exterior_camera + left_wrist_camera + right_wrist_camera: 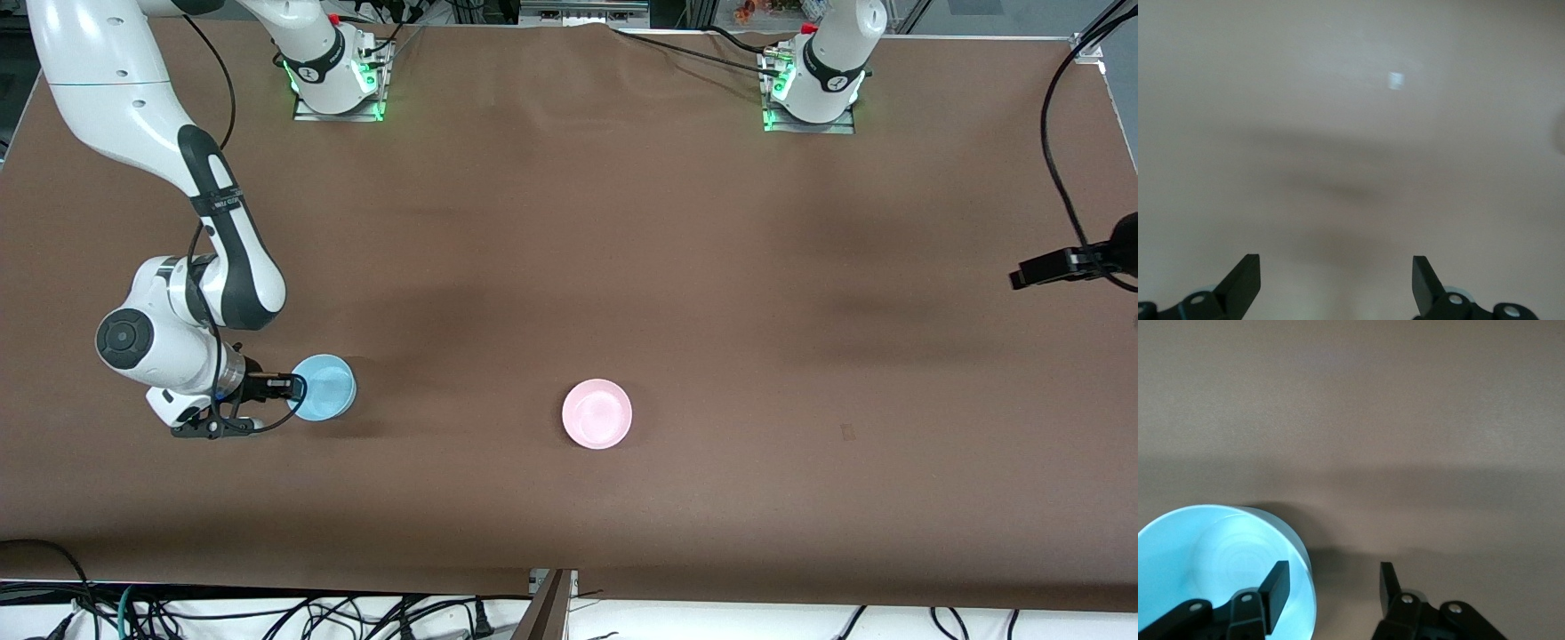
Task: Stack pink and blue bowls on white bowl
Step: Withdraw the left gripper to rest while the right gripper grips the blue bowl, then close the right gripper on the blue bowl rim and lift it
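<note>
My right gripper (1331,590) is open, 1 finger inside the blue bowl (324,387), rim between; left gripper (1335,283) open, holding nothing

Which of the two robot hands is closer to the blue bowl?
The right. The right gripper is at the blue bowl, fingers open astride its rim. The left gripper moves open over bare table at the left arm's end.

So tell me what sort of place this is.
Most likely a robotics lab bench: two white arms bolted along one edge of a brown cloth-covered table, loose cables along its edge, and only a light blue plastic bowl and a pale pink plastic bowl laid out.
</note>
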You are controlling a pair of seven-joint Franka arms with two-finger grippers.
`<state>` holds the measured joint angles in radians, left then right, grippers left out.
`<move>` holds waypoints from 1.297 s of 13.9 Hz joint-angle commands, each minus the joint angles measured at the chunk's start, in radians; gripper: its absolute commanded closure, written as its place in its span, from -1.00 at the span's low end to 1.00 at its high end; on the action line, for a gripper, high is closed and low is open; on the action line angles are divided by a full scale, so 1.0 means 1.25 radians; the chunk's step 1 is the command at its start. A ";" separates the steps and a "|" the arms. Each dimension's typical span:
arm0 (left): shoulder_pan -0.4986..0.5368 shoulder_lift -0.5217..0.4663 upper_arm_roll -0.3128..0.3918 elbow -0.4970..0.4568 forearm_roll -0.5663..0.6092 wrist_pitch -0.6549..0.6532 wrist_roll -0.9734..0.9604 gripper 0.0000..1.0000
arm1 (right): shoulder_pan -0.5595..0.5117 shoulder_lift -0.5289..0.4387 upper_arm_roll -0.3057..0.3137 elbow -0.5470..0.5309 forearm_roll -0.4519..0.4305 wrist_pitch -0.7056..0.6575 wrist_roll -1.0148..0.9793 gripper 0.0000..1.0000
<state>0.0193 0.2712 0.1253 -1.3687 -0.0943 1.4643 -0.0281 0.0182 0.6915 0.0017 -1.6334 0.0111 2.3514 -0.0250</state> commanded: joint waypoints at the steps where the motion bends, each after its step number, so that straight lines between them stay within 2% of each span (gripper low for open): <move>1: -0.014 -0.029 -0.018 -0.039 -0.022 -0.002 -0.006 -1.00 | 0.000 -0.003 0.005 -0.004 0.013 0.011 -0.002 0.18; 3: -0.017 -0.029 -0.030 -0.037 0.002 -0.024 -0.013 -1.00 | 0.001 -0.003 0.005 -0.005 0.017 0.010 -0.001 0.40; 5: -0.017 -0.034 -0.036 -0.038 0.021 -0.027 -0.007 -1.00 | 0.001 -0.003 0.005 -0.005 0.038 0.010 -0.001 0.53; 9: -0.018 -0.035 -0.040 -0.038 0.023 -0.028 -0.009 -1.00 | 0.005 -0.003 0.006 -0.006 0.040 0.005 -0.002 1.00; 15: -0.018 -0.033 -0.043 -0.034 0.023 -0.027 -0.011 -1.00 | 0.005 -0.018 0.030 0.007 0.049 -0.022 -0.009 1.00; 17: -0.020 -0.034 -0.045 -0.032 0.052 -0.028 -0.011 -1.00 | 0.009 -0.039 0.044 0.036 0.098 -0.078 -0.006 1.00; 18: -0.032 -0.034 -0.045 -0.030 0.070 -0.027 -0.012 -1.00 | 0.008 -0.047 0.068 0.046 0.126 -0.098 0.000 1.00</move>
<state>-0.0015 0.2555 0.0745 -1.3887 -0.0584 1.4334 -0.0354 0.0288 0.6753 0.0481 -1.5930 0.1082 2.2955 -0.0240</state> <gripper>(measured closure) 0.000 0.974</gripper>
